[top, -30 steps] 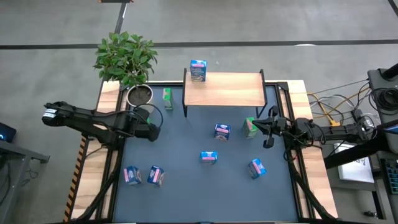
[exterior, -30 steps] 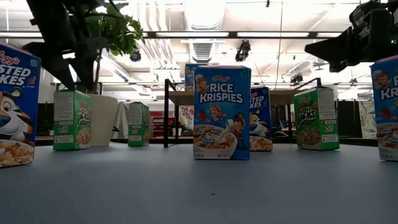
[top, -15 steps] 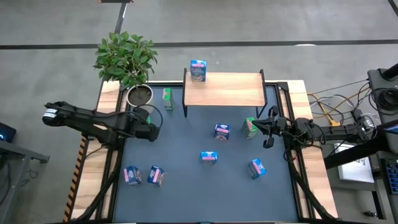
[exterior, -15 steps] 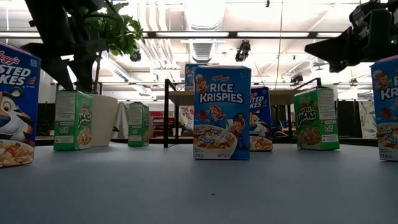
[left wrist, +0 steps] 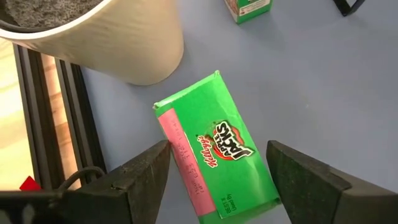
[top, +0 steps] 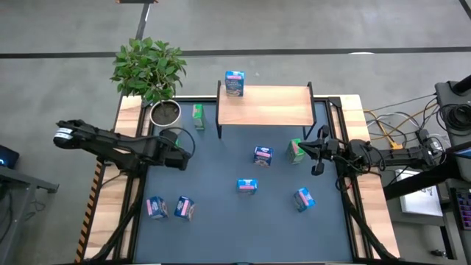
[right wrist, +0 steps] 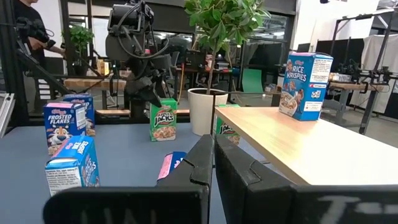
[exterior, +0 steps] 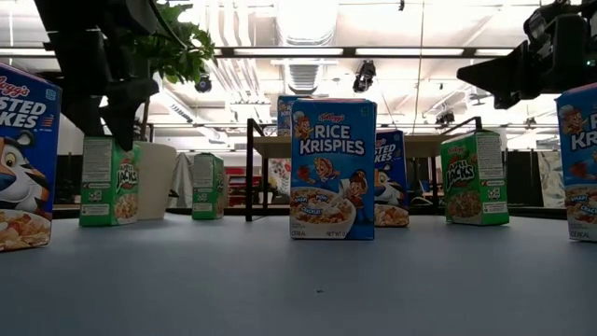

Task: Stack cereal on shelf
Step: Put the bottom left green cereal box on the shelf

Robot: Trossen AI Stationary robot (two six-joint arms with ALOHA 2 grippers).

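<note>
Small cardboard cereal boxes scattered across a dark blue mat [top: 221, 213] on the desk [top: 372, 213], printed in green, light blue and dark blue. One light blue Rice Krispies box on the shelf [top: 234, 83], standing at the back left corner of the light-wood shelf [top: 272, 107] at the far edge of the mat. Green Apple Jacks box [left wrist: 214, 162] upright beside a pale plant pot [top: 165, 113], seen from above in the left wrist view with a pink side panel facing the camera. Left pincer [left wrist: 217, 180] spread wide above and either side of that box, fingers not touching it. Second green box [top: 198, 115] just beyond, near the shelf's black leg. Right pincer [top: 318, 151] clenched and empty, hovering at the right edge of the mat beside another green box [top: 296, 150]. Blue boxes mid-mat [top: 263, 155], plus a pair at the near left [top: 168, 208]. Leafy plant [top: 149, 68] crowding the left arm's corner. Low view showing the box fronts, a Rice Krispies box [exterior: 333, 169] central; right wrist view alone showing a person far off in the room.
</note>
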